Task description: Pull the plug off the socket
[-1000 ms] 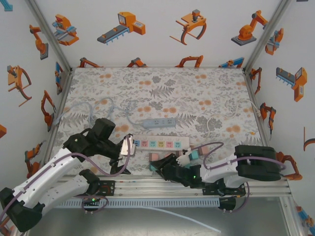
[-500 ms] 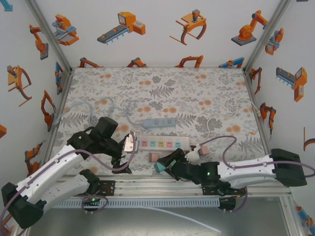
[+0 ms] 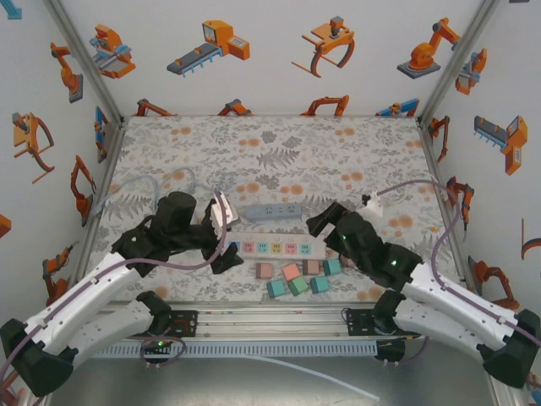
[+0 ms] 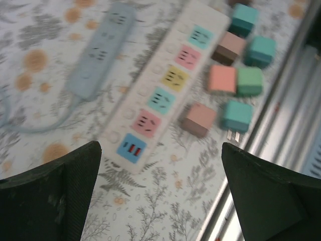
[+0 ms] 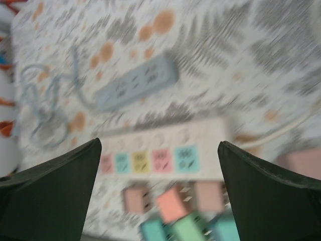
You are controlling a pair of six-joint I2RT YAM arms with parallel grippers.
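The white socket strip [image 3: 275,247] lies across the table's near middle, and its coloured socket faces [image 4: 170,80] show bare. Several loose cube plugs lie in front of it: pink [image 3: 265,271], salmon [image 3: 292,272], green [image 3: 297,286] and teal [image 3: 276,288]. In the left wrist view the nearest teal plug [image 4: 236,116] lies prongs out beside a pink-brown one [image 4: 199,119]. My left gripper [image 3: 221,233] [image 4: 159,145] hangs open above the strip's left end. Above the strip's right end, my right gripper [image 3: 324,222] [image 5: 159,142] is open and holds nothing.
A grey-blue power strip [image 3: 273,211] [image 4: 98,52] [image 5: 135,83] lies behind the white one, its cable [image 3: 152,182] looping to the back left. The metal rail [image 3: 279,317] runs along the near edge, just in front of the plugs. Patterned walls close in the table.
My right gripper has let go of a teal plug at the front, opened, and swung up and back over the strip's right end. My left gripper has shifted slightly back.
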